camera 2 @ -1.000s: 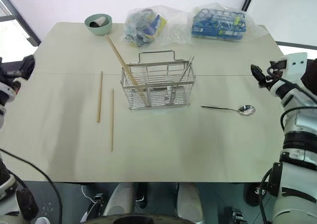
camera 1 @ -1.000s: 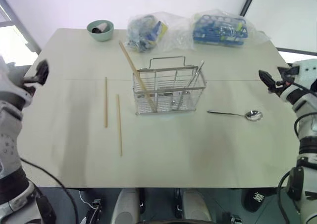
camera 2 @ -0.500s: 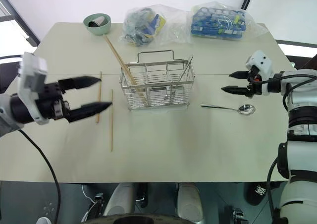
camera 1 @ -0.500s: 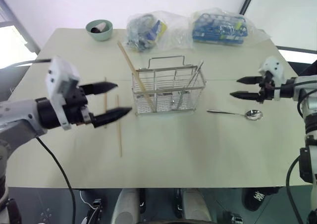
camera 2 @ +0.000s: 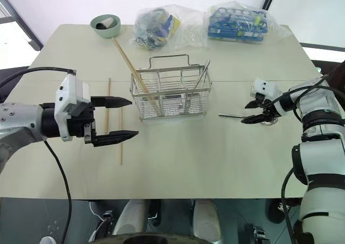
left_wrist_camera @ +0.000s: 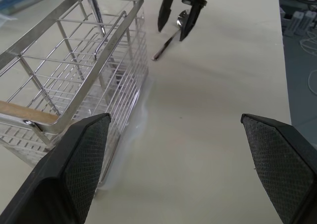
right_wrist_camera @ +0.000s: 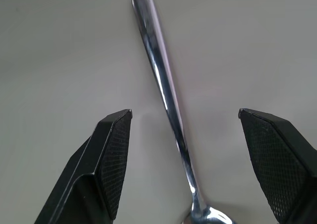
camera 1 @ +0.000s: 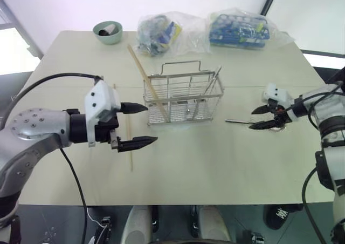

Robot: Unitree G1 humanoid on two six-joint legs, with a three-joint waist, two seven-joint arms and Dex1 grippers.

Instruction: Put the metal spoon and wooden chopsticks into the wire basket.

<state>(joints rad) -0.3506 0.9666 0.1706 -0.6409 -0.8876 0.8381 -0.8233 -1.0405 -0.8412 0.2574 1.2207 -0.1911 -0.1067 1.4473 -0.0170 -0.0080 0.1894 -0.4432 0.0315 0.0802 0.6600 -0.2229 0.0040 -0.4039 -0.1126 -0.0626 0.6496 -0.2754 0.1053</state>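
The wire basket (camera 1: 184, 98) stands upright near the middle of the desk (camera 1: 215, 163), well clear of every desk edge. One of the wooden chopsticks (camera 1: 144, 81) leans inside it at its left end, its top poking out toward the far left, and a metal utensil (camera 1: 214, 82) leans in its right end. Two more wooden chopsticks lie flat on the desk to the basket's left: one (camera 2: 108, 101) farther out, one (camera 1: 130, 147) nearer the basket, both roughly parallel.

The metal spoon (right_wrist_camera: 168, 110) lies flat on the desk to the basket's right, handle pointing toward the basket. The right end effector (camera 1: 264, 117) hangs low over it, fingers spread wide on either side of the handle, not touching it.

The left end effector (camera 1: 141, 124) hovers just left of the basket's near-left corner, fingers spread wide and holding nothing, above the nearer loose chopstick.

Open desk runs from the basket to the near edge. Behind the basket sit two clear plastic bags (camera 1: 237, 31) and a green bowl (camera 1: 108, 32).
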